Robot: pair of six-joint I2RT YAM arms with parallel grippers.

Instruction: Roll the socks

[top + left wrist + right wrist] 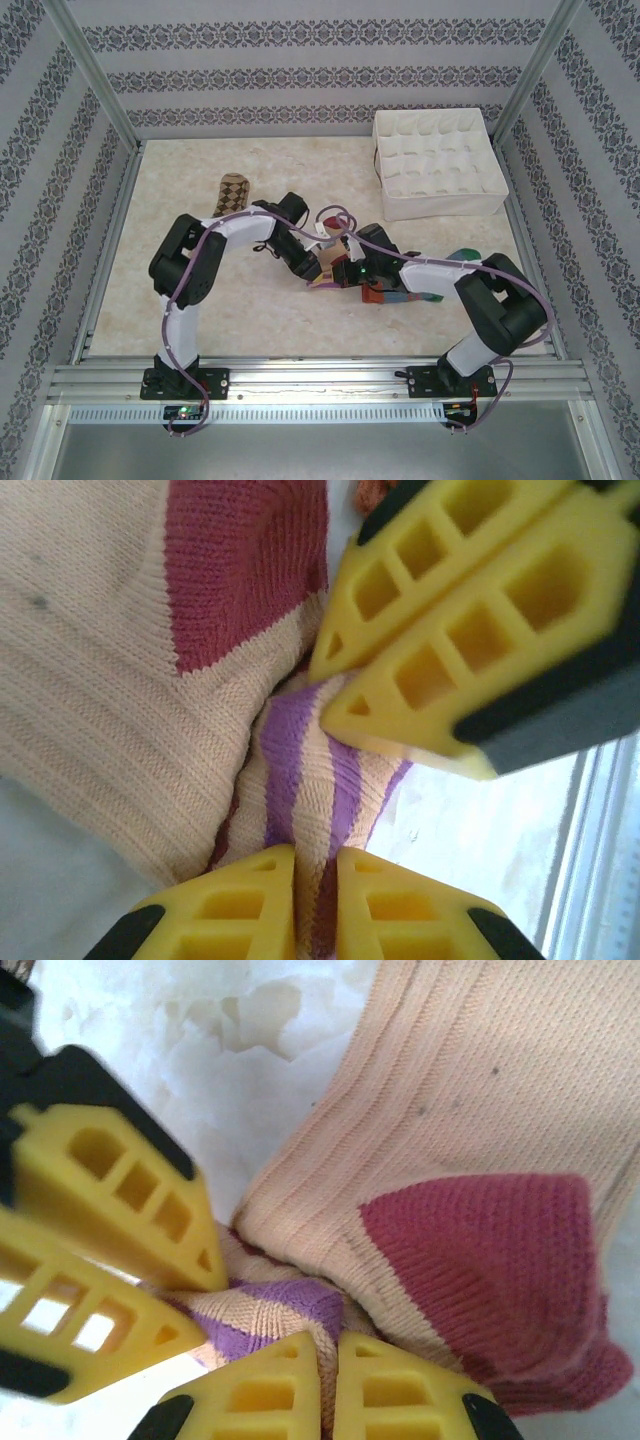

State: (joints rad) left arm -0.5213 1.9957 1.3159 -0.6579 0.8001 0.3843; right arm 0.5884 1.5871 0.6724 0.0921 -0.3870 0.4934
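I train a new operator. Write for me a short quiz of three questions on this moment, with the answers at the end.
1. True or false: the argyle sock lies on the table, outside the white divided box.
2. What do the left gripper and the right gripper both pinch? A) purple-striped fabric B) the argyle sock C) nothing
3. Fill in: the peach sock has a dark ____ heel patch.
Key: 1 true; 2 A; 3 red.
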